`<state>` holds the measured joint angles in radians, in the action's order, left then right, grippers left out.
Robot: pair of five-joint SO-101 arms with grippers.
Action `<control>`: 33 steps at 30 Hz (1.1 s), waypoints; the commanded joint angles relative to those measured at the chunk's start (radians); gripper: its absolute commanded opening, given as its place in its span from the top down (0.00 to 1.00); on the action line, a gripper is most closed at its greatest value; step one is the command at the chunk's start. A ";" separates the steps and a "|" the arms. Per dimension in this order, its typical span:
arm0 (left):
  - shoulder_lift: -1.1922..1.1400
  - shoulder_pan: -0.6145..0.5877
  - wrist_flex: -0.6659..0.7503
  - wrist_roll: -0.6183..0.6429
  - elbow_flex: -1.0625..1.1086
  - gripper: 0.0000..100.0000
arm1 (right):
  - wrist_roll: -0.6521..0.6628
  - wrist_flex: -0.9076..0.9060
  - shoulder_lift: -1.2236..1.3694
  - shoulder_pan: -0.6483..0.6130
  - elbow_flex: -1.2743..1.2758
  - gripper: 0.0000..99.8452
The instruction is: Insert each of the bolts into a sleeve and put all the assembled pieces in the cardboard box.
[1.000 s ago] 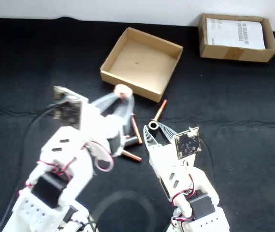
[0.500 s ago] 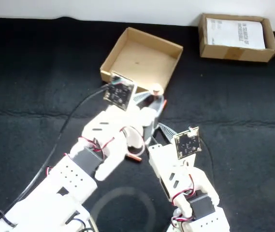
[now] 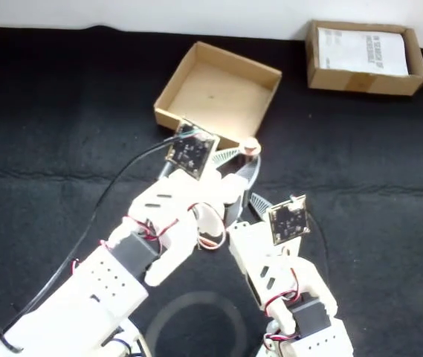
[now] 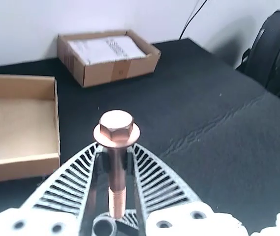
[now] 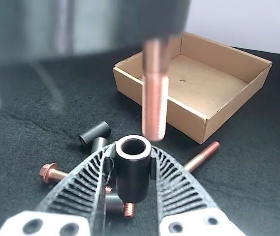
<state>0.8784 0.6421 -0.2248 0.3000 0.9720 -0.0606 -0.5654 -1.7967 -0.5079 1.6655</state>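
Bolt (image 4: 116,169), copper-coloured threaded metal with hex flange head, is clamped by the left gripper (image 4: 116,150) between ribbed white fingers (image 4: 154,182), tip just above the black cylindrical sleeve (image 5: 133,172) pinched in the right gripper (image 5: 133,147), near the brown cardboard box (image 5: 154,101).

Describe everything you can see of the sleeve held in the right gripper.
The sleeve is a short dark tube, metal by its look, with a paler rim around an open bore. It stands upright, clamped between the ribbed fingers of the right gripper. A copper-coloured bolt hangs threaded end down just above its mouth, not yet inside.
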 commanded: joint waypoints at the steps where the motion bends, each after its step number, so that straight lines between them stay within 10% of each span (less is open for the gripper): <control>1: 0.061 -0.010 -0.003 0.000 -0.061 0.99 | -0.006 0.018 0.002 0.002 0.102 0.99; 33: 0.076 -0.015 -0.060 -0.003 0.013 0.99 | -0.003 0.015 0.002 0.067 0.059 0.99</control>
<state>0.9291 0.6375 -0.2877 0.3000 0.9874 -0.0606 -0.5654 -1.7967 -0.4680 1.6655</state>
